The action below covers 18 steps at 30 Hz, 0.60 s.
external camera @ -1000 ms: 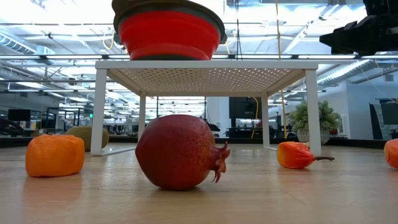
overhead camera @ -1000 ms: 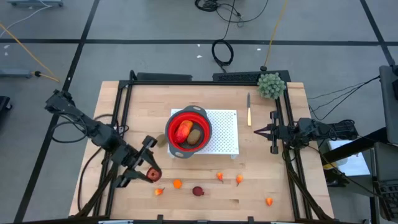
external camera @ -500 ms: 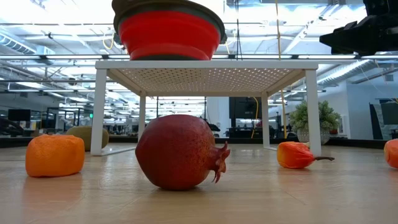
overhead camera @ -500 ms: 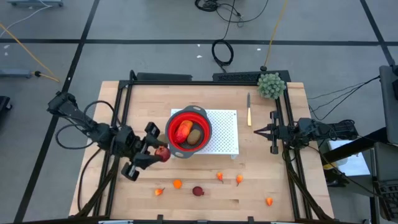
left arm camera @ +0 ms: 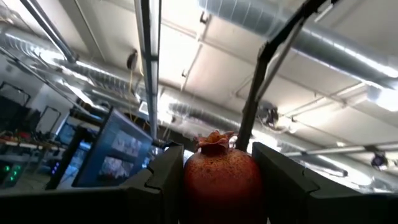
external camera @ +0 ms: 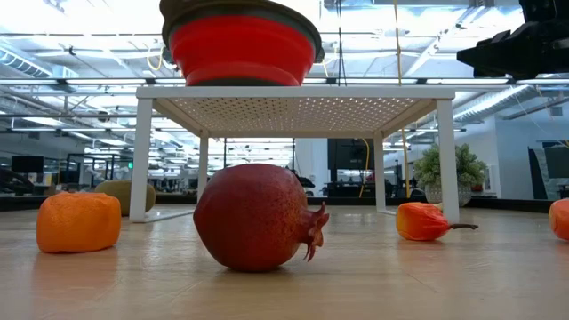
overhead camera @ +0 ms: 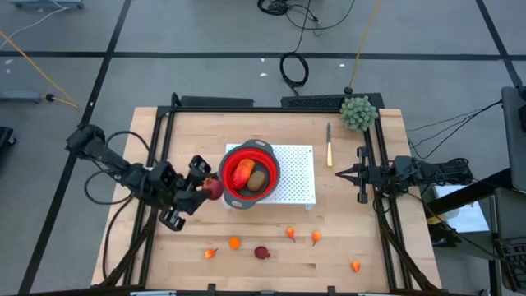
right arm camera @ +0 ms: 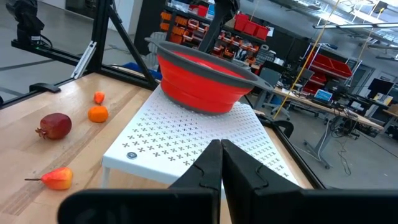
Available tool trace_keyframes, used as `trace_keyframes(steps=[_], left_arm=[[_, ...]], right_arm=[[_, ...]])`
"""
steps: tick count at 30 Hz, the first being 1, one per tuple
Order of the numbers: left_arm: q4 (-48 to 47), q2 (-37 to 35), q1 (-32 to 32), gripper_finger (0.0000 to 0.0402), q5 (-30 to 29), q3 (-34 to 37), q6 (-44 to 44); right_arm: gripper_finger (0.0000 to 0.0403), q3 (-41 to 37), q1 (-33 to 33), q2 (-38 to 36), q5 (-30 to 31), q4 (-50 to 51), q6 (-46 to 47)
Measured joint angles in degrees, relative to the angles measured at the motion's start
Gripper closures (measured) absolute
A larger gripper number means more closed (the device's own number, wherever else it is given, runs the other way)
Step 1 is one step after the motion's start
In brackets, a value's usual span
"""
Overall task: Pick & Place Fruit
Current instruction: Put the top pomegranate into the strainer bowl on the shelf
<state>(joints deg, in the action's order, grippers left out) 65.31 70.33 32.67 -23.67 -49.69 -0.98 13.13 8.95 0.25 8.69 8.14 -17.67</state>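
Your left gripper (overhead camera: pixel 200 186) clamps a speckled dark red pomegranate (overhead camera: pixel 213 190) – round, crowned – just beside the ribbed red bowl (overhead camera: pixel 249 154) on its white perforated stand (overhead camera: pixel 297 177). Your right gripper (overhead camera: pixel 358 173) waits shut at the pale wood table's (overhead camera: pixel 362 234) edge. Another pomegranate (overhead camera: pixel 261 252) and five small orange pieces lie scattered on it.

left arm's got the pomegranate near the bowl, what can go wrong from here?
1. The left pincer holds the pomegranate only by its round sides, so it may slip out before it is over the red bowl.
2. The bowl sits at the white rack's corner, partly overhanging; a bump might shift or tip it.
3. It already holds two fruits, so a drop could bounce out.
The right pincer waits shut at the table's right side.
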Motion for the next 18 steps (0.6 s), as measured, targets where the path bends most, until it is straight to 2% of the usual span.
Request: trace_keyframes(steps=[7,16,18], left_arm=[[4.1,0.8,0.0,0.0236,-1.4,0.0,1.1],[3.2,0.8,0.0,0.0236,-2.5,0.0,2.6],[1.4,0.8,0.0,0.0236,-4.7,0.0,3.7]], right_arm=[[0.0403,0.0,0.0,0.0,0.0,0.0,-0.1],[0.0403,0.0,0.0,0.0,0.0,0.0,-0.1],[0.0403,0.0,0.0,0.0,0.0,0.0,-0.1]])
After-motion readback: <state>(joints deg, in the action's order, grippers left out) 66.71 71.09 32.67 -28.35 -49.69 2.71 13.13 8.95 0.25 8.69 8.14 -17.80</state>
